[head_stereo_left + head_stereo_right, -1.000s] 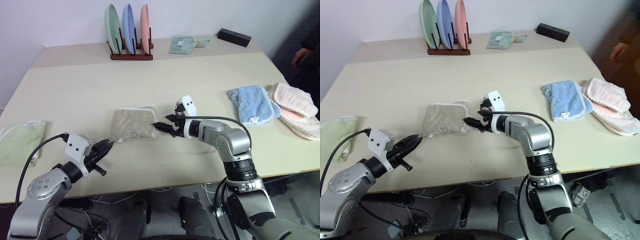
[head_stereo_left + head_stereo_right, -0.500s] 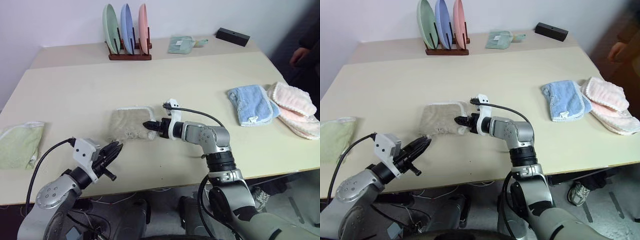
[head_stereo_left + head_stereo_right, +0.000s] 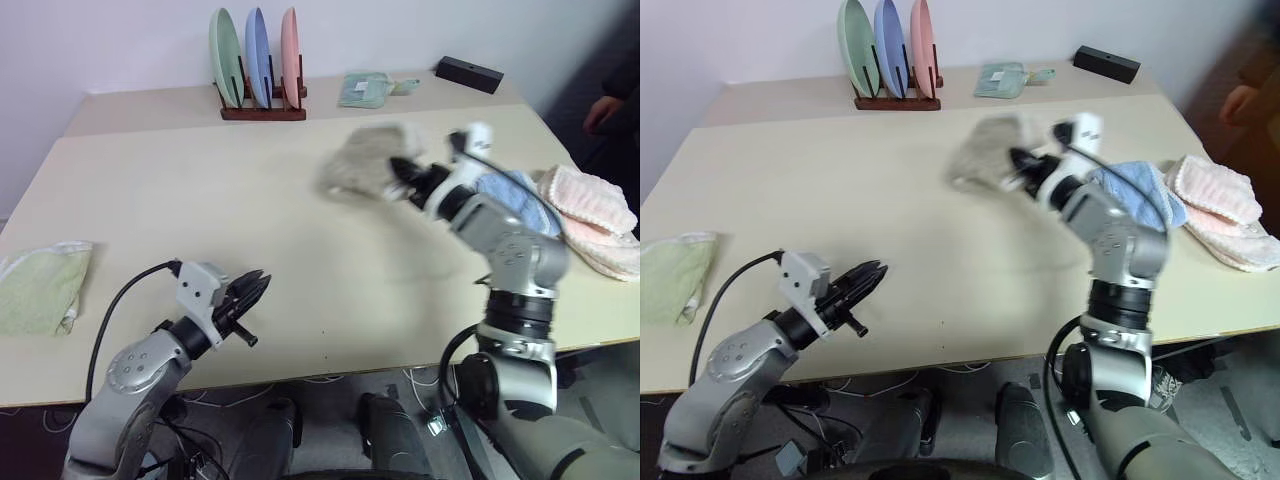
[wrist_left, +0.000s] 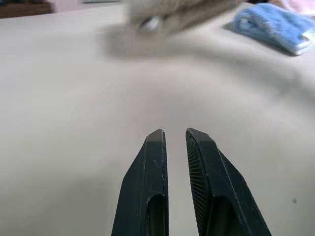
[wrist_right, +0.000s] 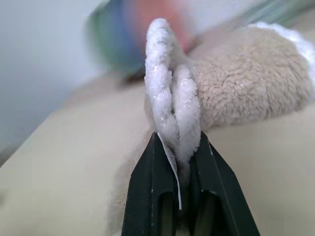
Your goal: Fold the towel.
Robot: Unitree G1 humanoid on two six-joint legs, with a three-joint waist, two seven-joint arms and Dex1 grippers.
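Right now your right gripper point(image 5: 178, 147) is clamped on the beige-tan terry towel point(image 3: 365, 160), holding it lifted above the far right part of the pale wooden table point(image 3: 150, 220). From the head cameras the towel looks like a blurred, bunched bundle hanging off the fingertips, just beside the light blue folded towel point(image 3: 1145, 190), which lies partly behind your right arm. Your right wrist camera gives what the head cameras do not: a doubled fold of white corded edging point(image 5: 170, 93) pinched between the two black fingers, with a thin white tag point(image 5: 173, 169) tucked against one finger and fluffy tan pile bulging out to one side. Your left gripper point(image 4: 174, 135) hovers low over the near left part of the table, well apart from the towel; its wrist camera shows the fingers nearly together with a narrow gap and nothing between them. A light green folded towel point(image 3: 40, 290) lies at the table's left edge, and a pink folded towel point(image 3: 595, 215) at the right edge.
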